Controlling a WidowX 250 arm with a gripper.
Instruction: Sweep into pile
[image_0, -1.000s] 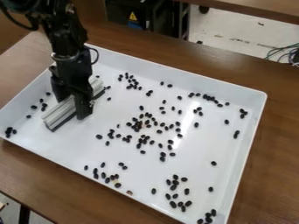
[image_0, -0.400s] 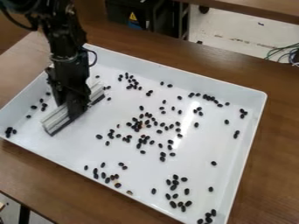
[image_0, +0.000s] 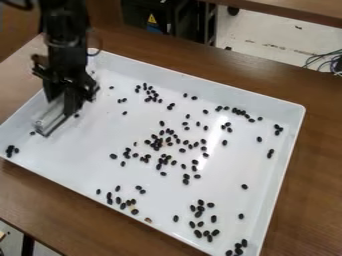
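Observation:
At the upper left of the white tray (image_0: 194, 85), the black gripper (image_0: 61, 102) is shut on a pale sweeper bar (image_0: 48, 121) with a dark lower edge. The bar lies at a slant near the tray's left wall, its upper part hidden behind the gripper. Black beans are scattered over the tray floor: a loose cluster around the centre (image_0: 159, 145), a group at the lower right (image_0: 200, 214), a line toward the back right (image_0: 238, 111) and a small clump in the left corner (image_0: 10, 151).
The tray's raised walls surround the beans, and the tray rests on a brown wooden table (image_0: 310, 185). Behind it stand a dark cabinet (image_0: 152, 11) and, at the right edge, some cables (image_0: 324, 61).
The gripper and the bar have moved left toward the tray's left wall. They now cover where several left-side beans lay, while most other beans have kept their places.

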